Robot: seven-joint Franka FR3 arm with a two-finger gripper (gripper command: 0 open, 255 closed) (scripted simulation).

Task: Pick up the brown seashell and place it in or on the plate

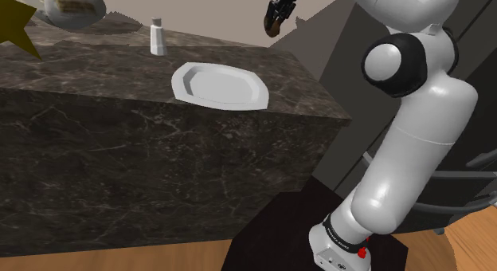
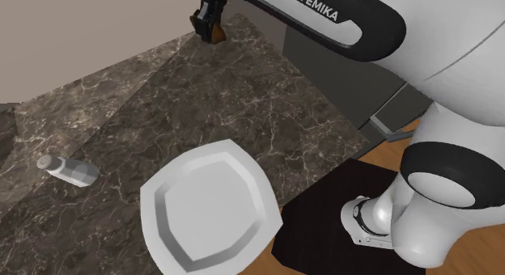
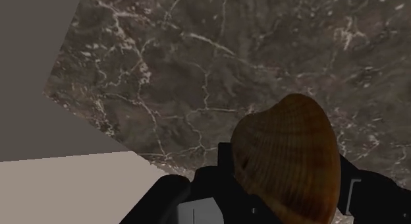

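My black gripper hangs above the far end of the dark marble counter, shut on the brown ribbed seashell. In the second exterior view the gripper holds the shell clear of the counter top. The wrist view has the shell clasped between the two fingers, with marble far below. The white eight-sided plate lies bare on the counter, nearer the stand than the gripper. The plate's rim sits at the counter's near edge in the second exterior view.
A small white shaker stands on the counter beyond the plate, to the shoulder view's left, and the shaker also appears in the second exterior view. A pale rounded object and a dark yellow shape sit far left. The black stand is below.
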